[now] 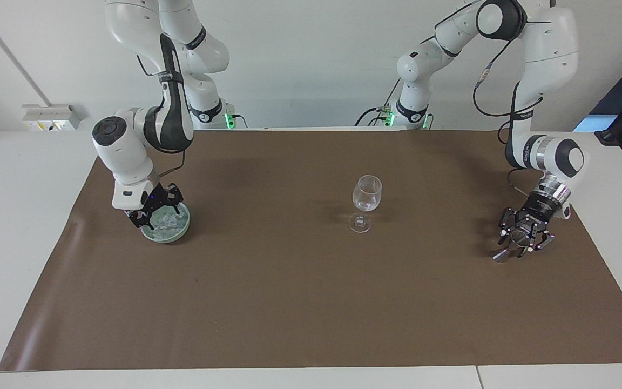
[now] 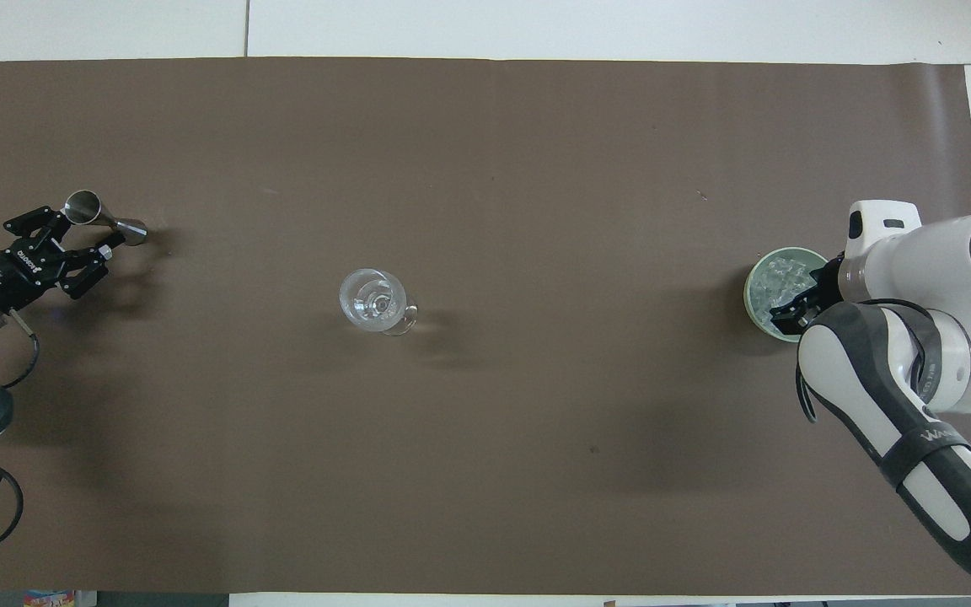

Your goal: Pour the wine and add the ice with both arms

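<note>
- So, the ice [image 1: 166, 220] sits in the pale green bowl [image 1: 182, 231] toward the right arm's end of the bench [image 1: 311, 302], well apart from the empty wine glass [image 1: 366, 201] standing upright mid-bench.
- Right claw [image 1: 155, 212] is down in the bowl among the chunks, fingers spread; I can't tell whether a chunk sits between them yet.
- Left claw [image 1: 521, 241] is low over the bench at its own end, fingers opened wide around a small metal jigger [image 2: 103, 216] that looks set down, so it's holding nothing.
- Handling guess: the chunks are small, hard, glassy and irregular, probably slick, so a piece could easily squirt out of a pinch. I'd take one across its flattest pair of faces, near the middle, with a firm squeeze, and pick one lying on top so its neighbours don't jam the fingers.
- They'd weigh next to nothing, so lifting isn't the issue, slipping is.
- That glass looks thin and tippy on its stem, so drop the ice in from just over the rim.
</note>
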Action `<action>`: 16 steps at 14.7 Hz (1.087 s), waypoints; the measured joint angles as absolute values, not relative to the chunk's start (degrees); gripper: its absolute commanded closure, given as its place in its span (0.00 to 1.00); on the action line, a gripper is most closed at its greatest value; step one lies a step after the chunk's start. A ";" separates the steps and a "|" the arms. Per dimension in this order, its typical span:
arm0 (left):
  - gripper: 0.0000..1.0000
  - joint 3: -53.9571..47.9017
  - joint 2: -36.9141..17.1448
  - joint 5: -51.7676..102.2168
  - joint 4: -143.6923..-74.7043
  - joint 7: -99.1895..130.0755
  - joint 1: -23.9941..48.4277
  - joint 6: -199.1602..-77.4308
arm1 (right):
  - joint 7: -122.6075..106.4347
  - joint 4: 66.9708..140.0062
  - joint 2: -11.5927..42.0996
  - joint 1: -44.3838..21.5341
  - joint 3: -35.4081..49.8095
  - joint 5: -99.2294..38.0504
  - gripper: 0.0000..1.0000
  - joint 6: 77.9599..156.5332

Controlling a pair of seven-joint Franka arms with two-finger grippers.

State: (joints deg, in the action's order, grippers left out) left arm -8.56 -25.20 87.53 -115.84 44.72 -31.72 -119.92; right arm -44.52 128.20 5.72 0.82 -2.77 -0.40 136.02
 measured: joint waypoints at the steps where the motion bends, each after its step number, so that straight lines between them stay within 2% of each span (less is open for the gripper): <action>1: 0.00 -8.53 -25.18 87.53 -115.84 44.72 -32.39 -119.91 | -44.52 128.20 5.72 0.78 -2.77 -0.40 0.40 136.02; 3: 0.00 -8.47 -24.85 86.49 -115.93 44.72 -33.75 -119.88 | -44.52 128.19 5.72 0.68 -2.77 -0.40 0.53 136.03; 5: 0.00 -8.44 -23.98 82.02 -116.48 44.66 -34.52 -119.86 | -44.52 128.19 5.72 0.60 -2.77 -0.40 0.79 136.03; 6: 0.00 -8.45 -23.15 78.62 -116.63 44.59 -34.74 -119.85 | -44.52 128.19 5.72 0.60 -2.77 -0.40 0.95 136.03; 7: 0.00 -8.45 -22.11 74.63 -116.62 44.55 -34.87 -119.84 | -44.52 128.10 5.69 0.60 -2.77 -0.40 1.00 136.03; 13: 0.00 -9.39 -14.14 41.39 -110.75 44.37 -33.61 -119.17 | -44.32 127.08 5.66 0.55 -2.77 -0.43 1.00 135.46; 16: 0.00 -9.79 -12.90 28.20 -103.06 44.30 -29.83 -113.69 | -40.18 122.43 5.57 0.53 -2.27 -0.55 1.00 129.22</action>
State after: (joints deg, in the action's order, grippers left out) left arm -9.79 -12.90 28.20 -103.06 44.30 -29.83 -113.69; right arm -40.18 122.43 5.57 0.53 -2.27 -0.55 129.22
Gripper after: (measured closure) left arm 0.000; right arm 0.758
